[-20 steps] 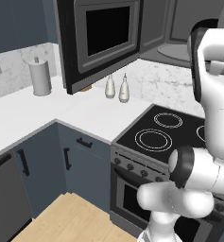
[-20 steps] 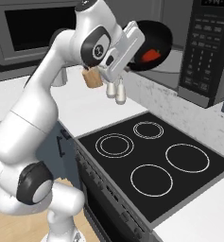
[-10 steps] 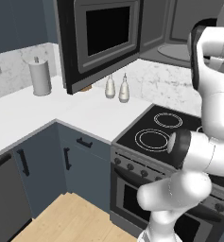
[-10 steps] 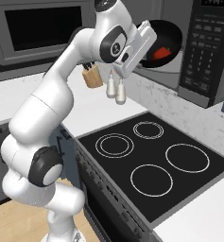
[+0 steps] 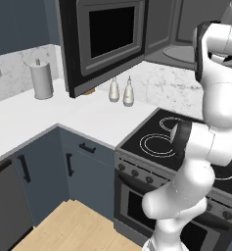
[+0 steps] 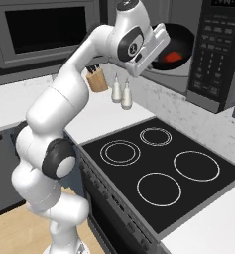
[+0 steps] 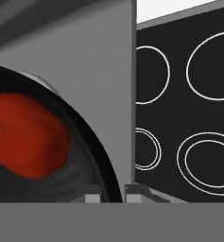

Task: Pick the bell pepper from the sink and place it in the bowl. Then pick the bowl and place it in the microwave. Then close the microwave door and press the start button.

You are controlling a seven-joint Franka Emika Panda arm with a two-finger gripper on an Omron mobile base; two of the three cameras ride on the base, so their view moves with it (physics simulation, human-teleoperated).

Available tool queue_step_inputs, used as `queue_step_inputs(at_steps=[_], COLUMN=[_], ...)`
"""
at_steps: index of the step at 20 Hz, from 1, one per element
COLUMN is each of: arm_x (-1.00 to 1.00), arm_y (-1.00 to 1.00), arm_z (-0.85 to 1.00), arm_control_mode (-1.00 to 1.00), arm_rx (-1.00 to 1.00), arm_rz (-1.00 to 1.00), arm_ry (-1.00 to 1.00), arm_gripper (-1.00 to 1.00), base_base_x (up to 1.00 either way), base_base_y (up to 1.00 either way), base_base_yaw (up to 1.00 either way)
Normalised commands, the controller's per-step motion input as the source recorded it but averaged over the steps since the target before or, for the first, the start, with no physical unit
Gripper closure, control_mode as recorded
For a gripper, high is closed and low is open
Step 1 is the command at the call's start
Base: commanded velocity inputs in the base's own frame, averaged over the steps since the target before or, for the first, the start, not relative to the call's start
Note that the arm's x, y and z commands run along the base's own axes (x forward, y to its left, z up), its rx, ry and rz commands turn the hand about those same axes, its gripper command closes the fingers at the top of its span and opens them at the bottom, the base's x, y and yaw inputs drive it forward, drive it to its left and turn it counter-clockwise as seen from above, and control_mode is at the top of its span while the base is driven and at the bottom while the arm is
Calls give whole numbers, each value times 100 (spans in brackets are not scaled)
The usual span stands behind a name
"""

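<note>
Two fingers — narrow, on bowl rim

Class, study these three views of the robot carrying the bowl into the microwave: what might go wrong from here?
1. The end effector pinches only the rim of the bowl, so the bowl might tilt or slip.
2. The bell pepper lies loose inside; a tilt might roll it out onto the stove below.
3. The bowl sits at the mouth of the microwave; it may clip the cavity edge.
</note>
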Motion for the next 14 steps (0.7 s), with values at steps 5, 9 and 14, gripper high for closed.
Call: queue_step_inputs(at_steps=[5,9,14], arm_x=[51,45,6], arm_y=[0,0,0], arm_z=[-3,-17,-34], arm_control_mode=[-100,-100,-100], arm_rx=[2,2,6], arm_rz=[0,0,2], arm_ry=[1,1,-1], arm_gripper=[100,100,100], base_base_x=[0,0,0], base_base_y=[0,0,0], base_base_yaw=[0,0,0])
